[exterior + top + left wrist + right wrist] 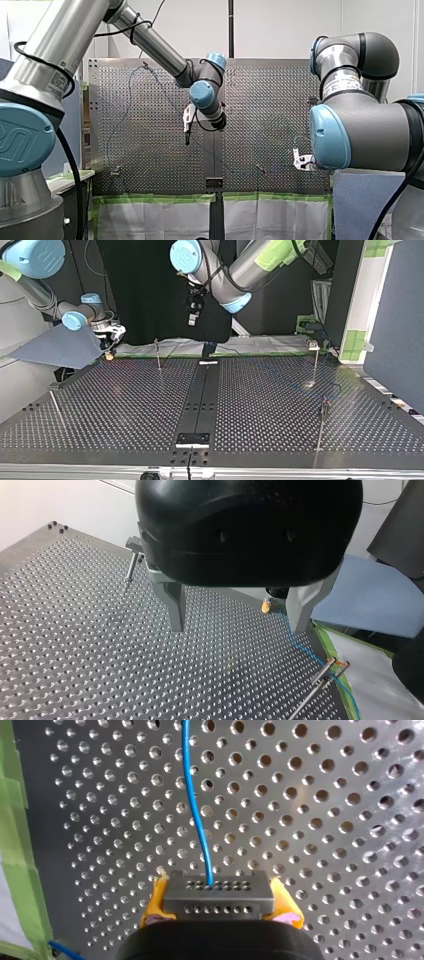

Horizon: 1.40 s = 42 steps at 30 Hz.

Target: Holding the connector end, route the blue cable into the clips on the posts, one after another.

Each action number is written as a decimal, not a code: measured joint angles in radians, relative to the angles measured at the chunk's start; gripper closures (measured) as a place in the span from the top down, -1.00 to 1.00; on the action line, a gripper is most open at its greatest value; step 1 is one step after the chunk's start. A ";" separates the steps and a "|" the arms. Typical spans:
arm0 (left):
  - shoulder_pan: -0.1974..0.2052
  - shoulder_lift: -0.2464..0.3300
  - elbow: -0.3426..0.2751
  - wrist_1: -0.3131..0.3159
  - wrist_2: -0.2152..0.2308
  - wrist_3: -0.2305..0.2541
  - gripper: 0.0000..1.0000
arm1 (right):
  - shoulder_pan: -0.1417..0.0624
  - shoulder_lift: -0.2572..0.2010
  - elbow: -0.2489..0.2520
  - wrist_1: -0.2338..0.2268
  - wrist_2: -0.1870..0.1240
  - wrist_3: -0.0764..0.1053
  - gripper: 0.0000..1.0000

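Observation:
In the right wrist view my right gripper (220,903) is shut on the grey connector (219,889), held between its yellow pads (154,904). The blue cable (196,810) leaves the connector and runs ahead over the perforated table. My left gripper (237,614) hangs open above the table with nothing between its metal fingers (175,605). Past those fingers the blue cable (305,647) reaches a thin post (325,672). In the top view my right gripper (111,340) stands low at the table's far left edge. My left gripper (192,315) hovers high over the far middle.
Thin clip posts stand on the table in the top view: one at the far left-middle (158,354), one at the far right (315,362), one at the near right (322,425), and a leaning one at the near left (56,407). A dark rail (199,400) runs down the table's middle.

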State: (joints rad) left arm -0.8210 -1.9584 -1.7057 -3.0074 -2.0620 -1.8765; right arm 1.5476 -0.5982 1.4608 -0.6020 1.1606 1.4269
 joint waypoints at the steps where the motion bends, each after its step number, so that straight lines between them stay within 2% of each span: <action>1: -0.002 0.009 -0.009 -0.001 -0.005 0.000 1.00 | 0.000 -0.003 0.003 0.000 0.000 0.000 -1.00; 9: -0.013 0.094 -0.094 0.008 -0.068 -0.010 1.00 | -0.002 -0.016 0.021 -0.005 -0.002 -0.001 -1.00; 17: -0.017 0.176 -0.175 0.001 -0.123 -0.025 1.00 | 0.001 -0.023 0.044 -0.009 -0.008 -0.014 -1.00; 24: -0.024 0.253 -0.253 0.029 -0.172 -0.037 1.00 | 0.001 -0.081 0.107 -0.045 -0.004 -0.011 -1.00; 29: -0.027 0.301 -0.300 0.046 -0.185 -0.053 1.00 | 0.006 -0.125 0.140 -0.052 0.004 -0.008 -1.00; 32: -0.027 0.331 -0.331 0.052 -0.186 -0.059 1.00 | 0.008 -0.158 0.167 -0.052 0.015 -0.002 -1.00; 35: -0.029 0.363 -0.362 0.055 -0.186 -0.062 1.00 | 0.010 -0.191 0.187 -0.052 0.026 0.011 -1.00; 38: -0.030 0.395 -0.395 0.056 -0.186 -0.063 1.00 | 0.012 -0.224 0.200 -0.053 0.034 0.030 -1.00; 42: -0.031 0.438 -0.438 0.060 -0.185 -0.065 1.00 | 0.016 -0.269 0.205 -0.068 0.030 0.068 -1.00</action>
State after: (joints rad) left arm -0.8517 -1.5201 -2.1440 -2.9477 -2.2467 -1.9419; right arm 1.5634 -0.8675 1.6656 -0.6703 1.1907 1.4948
